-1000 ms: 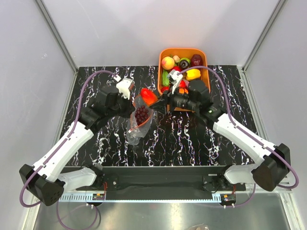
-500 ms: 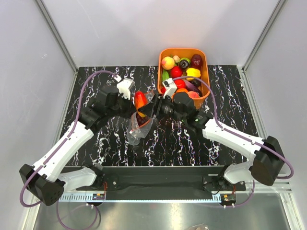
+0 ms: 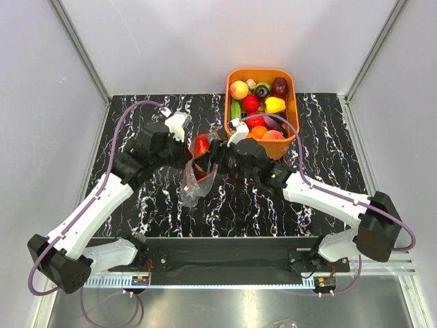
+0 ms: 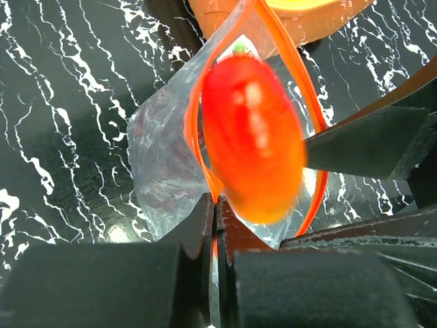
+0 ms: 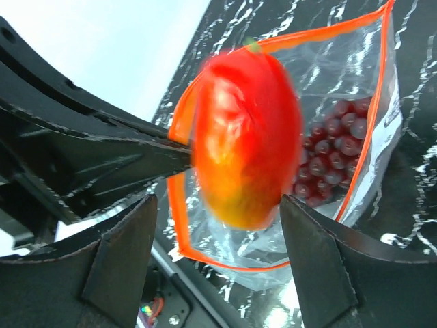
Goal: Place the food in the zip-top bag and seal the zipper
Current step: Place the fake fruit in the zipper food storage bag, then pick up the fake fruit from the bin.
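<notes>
The left fingers (image 4: 198,232) are pressed together on the zipper (image 4: 193,130) of the zip-top bag (image 3: 194,184). They pinch one lip of it, so the mouth of the bag stands open like a loop. The change is on the other side. One second ago the red-orange fruit (image 5: 246,143) was held beside the bag, on the side of the orange basket (image 3: 229,89). Half a second ago it was carried to the mouth of the bag. Now the right fingers (image 5: 123,260) are spread wider than the fruit, and the fruit shows blurred between them, directly at the open mouth. In the left wrist view it fills most of the zipper loop. From this I judge that the fruit is just let go and is dropping into the bag, though I cannot tell if it is fully past the lips. The grape bunch (image 5: 331,147) lies already deep inside the bag, beyond the fruit. The bag itself hangs from the left fingers above the tabletop (image 3: 259,198), with the basket just beside its mouth, and more food is in that basket. For the task this means a second piece is probably going in. The zipper is not yet sealed. The fruit is nearly as wide as the mouth and may catch on a lip, so the left pinch must hold.
</notes>
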{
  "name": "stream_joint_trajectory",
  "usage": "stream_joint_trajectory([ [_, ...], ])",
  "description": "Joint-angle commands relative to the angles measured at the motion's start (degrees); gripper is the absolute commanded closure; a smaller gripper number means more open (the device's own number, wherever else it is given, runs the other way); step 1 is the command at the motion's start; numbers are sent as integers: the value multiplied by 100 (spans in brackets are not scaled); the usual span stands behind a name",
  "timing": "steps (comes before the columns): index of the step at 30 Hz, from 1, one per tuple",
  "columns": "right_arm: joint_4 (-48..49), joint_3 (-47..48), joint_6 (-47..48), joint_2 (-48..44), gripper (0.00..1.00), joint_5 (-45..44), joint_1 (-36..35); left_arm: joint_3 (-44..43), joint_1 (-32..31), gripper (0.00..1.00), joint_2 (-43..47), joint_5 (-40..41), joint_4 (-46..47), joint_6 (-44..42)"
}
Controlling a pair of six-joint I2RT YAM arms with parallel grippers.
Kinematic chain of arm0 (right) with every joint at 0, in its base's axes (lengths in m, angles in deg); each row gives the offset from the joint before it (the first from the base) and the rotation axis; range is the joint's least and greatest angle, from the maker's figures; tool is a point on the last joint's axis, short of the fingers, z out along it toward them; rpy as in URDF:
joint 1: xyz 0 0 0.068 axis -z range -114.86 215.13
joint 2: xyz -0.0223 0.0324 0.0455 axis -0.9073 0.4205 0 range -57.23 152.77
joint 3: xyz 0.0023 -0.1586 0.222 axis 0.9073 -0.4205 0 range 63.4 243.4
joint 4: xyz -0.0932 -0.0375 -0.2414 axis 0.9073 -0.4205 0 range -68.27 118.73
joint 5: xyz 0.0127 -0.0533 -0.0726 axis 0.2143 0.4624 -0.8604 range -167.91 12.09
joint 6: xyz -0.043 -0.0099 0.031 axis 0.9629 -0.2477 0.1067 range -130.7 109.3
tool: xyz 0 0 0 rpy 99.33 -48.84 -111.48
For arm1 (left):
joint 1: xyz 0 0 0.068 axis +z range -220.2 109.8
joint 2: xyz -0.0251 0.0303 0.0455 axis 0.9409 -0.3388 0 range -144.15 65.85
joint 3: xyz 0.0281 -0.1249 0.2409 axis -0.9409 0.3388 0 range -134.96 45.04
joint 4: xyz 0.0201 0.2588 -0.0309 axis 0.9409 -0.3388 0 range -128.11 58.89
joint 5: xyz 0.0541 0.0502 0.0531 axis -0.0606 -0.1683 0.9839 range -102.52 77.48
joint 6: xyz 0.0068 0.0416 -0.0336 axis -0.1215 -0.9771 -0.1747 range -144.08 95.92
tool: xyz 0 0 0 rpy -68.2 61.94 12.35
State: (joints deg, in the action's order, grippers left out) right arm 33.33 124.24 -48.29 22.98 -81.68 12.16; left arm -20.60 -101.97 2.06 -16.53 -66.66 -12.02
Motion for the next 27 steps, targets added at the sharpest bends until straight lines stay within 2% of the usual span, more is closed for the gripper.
stream_joint_trajectory([
  [1, -56, 262, 400, -119, 21, -431, -125, -264, 4, 100, 112, 181, 39, -1],
  [6, -301, 358, 796, -233, 20, -756, -187, -256, 4, 100, 121, 287, 22, -19],
  [9, -425, 446, 1086, -356, 24, -1011, -196, -247, 4, 100, 112, 339, 13, -36],
  [11, -872, 621, 1444, -470, 25, -1371, -179, -247, 4, 100, 130, 375, 4, -54],
  [14, -1934, 1429, 1788, -217, 27, -1355, 163, -220, 4, 100, 139, 383, 22, -124],
  [16, -2391, 1841, 1938, -14, 27, -996, 585, -229, 4, 100, 130, 383, 13, -159],
  [21, -2613, 2221, 2281, 293, 23, -467, 1508, -203, 4, 100, 130, 375, 22, -186],
  [23, -2657, 2432, 2405, 592, 16, -414, 2017, -203, 4, 100, 130, 375, 22, -195],
  [27, -2833, 3038, 2580, 1539, 10, -72, 2756, -203, 4, 100, 112, 375, 13, -203],
])
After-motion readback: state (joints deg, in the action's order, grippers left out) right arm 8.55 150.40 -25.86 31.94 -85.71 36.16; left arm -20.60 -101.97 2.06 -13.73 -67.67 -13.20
